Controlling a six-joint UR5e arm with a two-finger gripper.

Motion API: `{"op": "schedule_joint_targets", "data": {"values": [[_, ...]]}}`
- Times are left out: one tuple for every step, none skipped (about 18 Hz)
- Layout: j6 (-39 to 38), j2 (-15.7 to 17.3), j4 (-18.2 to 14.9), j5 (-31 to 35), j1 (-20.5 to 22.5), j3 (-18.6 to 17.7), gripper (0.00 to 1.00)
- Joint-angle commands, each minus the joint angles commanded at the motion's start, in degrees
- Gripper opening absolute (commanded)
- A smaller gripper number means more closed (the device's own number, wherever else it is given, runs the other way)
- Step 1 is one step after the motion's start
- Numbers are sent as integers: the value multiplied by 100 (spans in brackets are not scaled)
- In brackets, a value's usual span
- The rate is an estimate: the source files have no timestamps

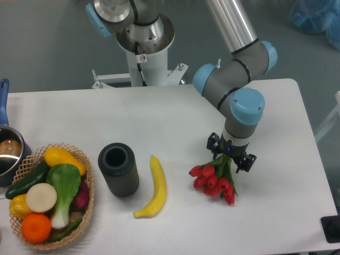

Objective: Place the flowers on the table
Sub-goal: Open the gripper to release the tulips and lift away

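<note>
The flowers (213, 182) are a bunch of red tulip buds with green stems, at the right of the white table (276, 212). The buds point toward the front left and look to be resting on or just above the tabletop. My gripper (229, 157) is directly over the stem end and is open above the green stems. The fingertips are partly hidden by the wrist and the leaves.
A yellow banana (153, 188) lies left of the flowers. A dark grey cylindrical cup (118, 169) stands beside it. A wicker basket (85, 175) of vegetables and fruit sits at the front left, and a pot (8, 151) at the left edge. The arm's base (143, 48) is at the back.
</note>
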Motion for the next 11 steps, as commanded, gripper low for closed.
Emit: {"op": "schedule_joint_targets", "data": {"values": [[9,35,0,0,9,-26,100],[26,140,-9,0,9,-61,100],[52,254,-9,-9,26,-105,100],[61,333,0,-9,61,-141,100],[53,421,0,-9,79,-158,100],[53,509,0,9,79,-141,100],[35,606,-9,17,88,-123,100],[9,676,-9,18,114,-97,100],[9,755,-17,-9,140,-88,100],[26,826,-18,-26,158,-71,100],[52,905,-18,-61,176,-18,100]]}}
